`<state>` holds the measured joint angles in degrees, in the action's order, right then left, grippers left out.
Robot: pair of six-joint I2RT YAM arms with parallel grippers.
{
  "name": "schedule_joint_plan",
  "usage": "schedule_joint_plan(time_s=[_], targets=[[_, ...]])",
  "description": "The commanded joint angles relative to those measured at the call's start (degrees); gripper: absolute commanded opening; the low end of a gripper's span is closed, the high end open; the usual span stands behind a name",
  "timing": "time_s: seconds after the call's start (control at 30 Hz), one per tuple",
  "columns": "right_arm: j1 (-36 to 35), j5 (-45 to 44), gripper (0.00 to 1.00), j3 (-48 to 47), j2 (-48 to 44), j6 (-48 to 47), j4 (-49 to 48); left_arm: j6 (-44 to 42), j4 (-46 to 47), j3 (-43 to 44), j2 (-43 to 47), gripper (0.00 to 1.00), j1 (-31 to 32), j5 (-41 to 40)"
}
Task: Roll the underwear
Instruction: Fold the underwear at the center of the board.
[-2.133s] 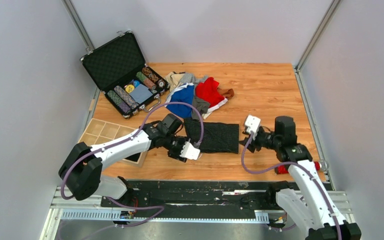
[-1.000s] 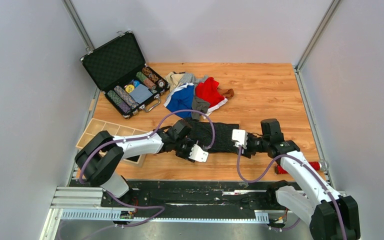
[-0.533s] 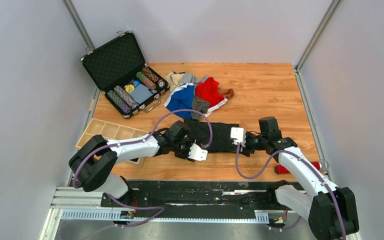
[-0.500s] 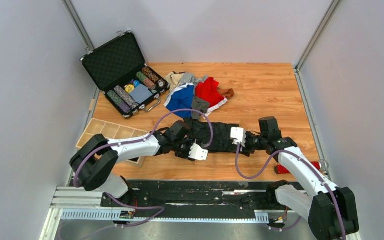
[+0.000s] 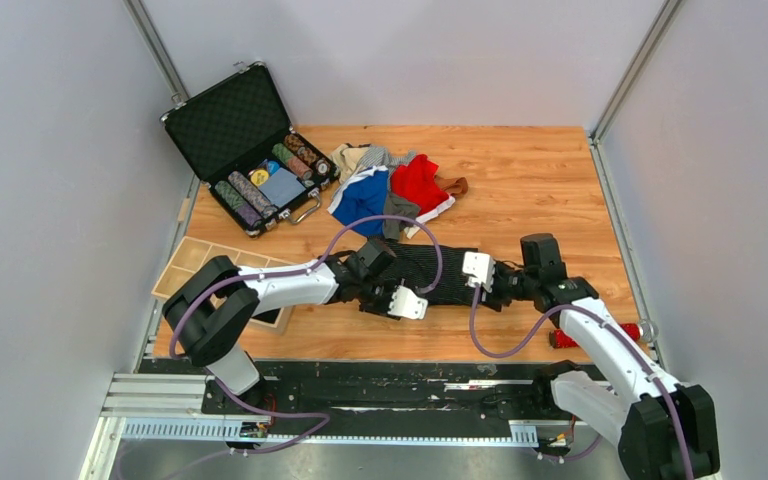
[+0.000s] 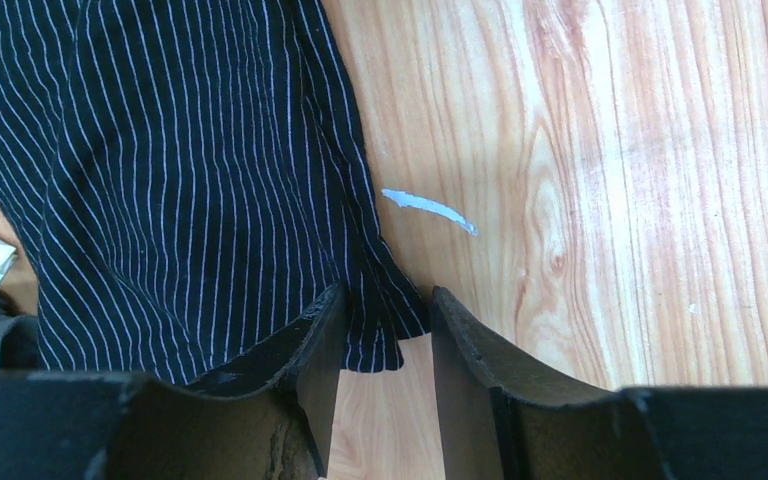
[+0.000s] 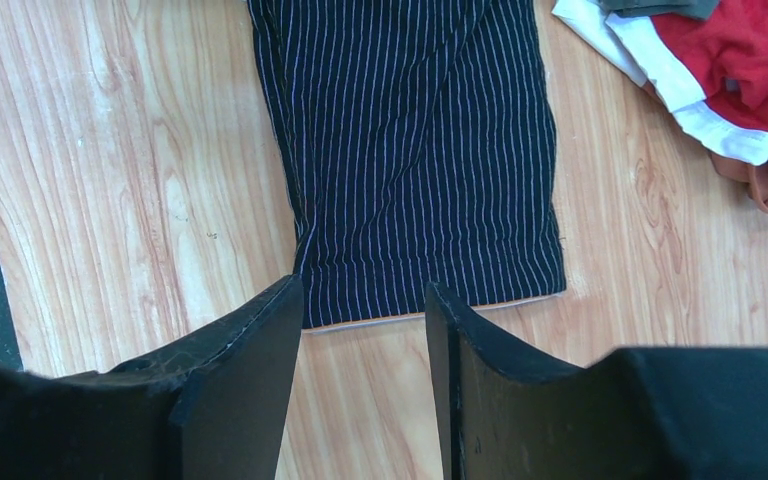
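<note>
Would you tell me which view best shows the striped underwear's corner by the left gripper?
Left wrist: a corner of the black striped underwear lies between the left gripper's fingers. Top external hides that corner behind the arm; right wrist shows only the opposite hem.

The left gripper (image 6: 387,302) straddles a corner of the black pinstriped underwear (image 6: 180,180) lying on the wooden table (image 6: 610,200).

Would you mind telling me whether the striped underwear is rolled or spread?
Spread: the striped underwear lies flat on the wooden table, no roll formed.
</note>
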<state>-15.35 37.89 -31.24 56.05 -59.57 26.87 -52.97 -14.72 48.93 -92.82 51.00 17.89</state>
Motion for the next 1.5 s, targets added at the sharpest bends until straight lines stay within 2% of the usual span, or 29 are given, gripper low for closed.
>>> schedule_joint_plan(time_s=[0.0,0.1,0.17,0.2,0.23,0.33,0.37,0.5,0.63,0.87,1.17,1.3,1.47], targets=[[-0.3,0.1,0.49,-0.7,-3.0,1.8,-1.8,1.5,-2.9,2.0,0.1,0.46,0.4,0.8],[-0.3,0.9,0.49,0.5,-4.5,0.8,-1.8,1.9,-4.3,2.2,0.4,0.42,0.6,0.6],[-0.3,1.6,0.49,1.6,-5.3,-0.9,-1.8,1.7,-4.6,2.4,-0.2,0.32,0.9,0.7],[-0.3,1.9,0.49,2.2,-5.4,-2.1,-1.8,1.4,-4.8,2.6,-0.4,0.24,0.9,1.1],[-0.3,2.3,0.49,2.7,-5.5,-3.3,-1.8,1.2,-5.1,2.8,-0.6,0.21,1.1,1.2],[-0.3,3.9,0.49,5.0,-6.3,-9.7,-1.2,1.6,-4.7,2.7,-0.6,0.02,1.1,1.0],[-0.4,4.7,0.5,6.1,-6.8,-12.7,-1.1,1.9,-4.2,2.6,-0.4,0.0,1.1,0.7],[-0.3,8.5,0.5,10.3,-7.9,-23.4,-1.1,3.6,-2.9,2.7,-0.6,0.0,1.1,-0.7],[-0.4,10.1,0.47,10.7,-5.0,-27.5,-1.7,4.1,-2.9,2.7,-0.3,0.0,0.9,-0.2],[-0.3,7.1,0.42,6.9,3.1,-28.2,-2.4,2.6,-3.6,2.8,-0.2,0.0,0.6,1.4],[-0.3,2.2,0.41,4.6,10.0,-29.2,-3.2,1.0,-3.3,2.9,-0.4,0.0,-0.1,2.4],[-0.2,-0.7,0.34,3.6,13.3,-29.8,-3.3,0.5,-3.5,3.1,-0.6,0.0,-0.5,2.8],[0.5,-2.3,0.31,2.5,16.5,-30.6,-3.3,-1.3,-4.1,3.2,-0.7,0.0,-1.0,3.0]])
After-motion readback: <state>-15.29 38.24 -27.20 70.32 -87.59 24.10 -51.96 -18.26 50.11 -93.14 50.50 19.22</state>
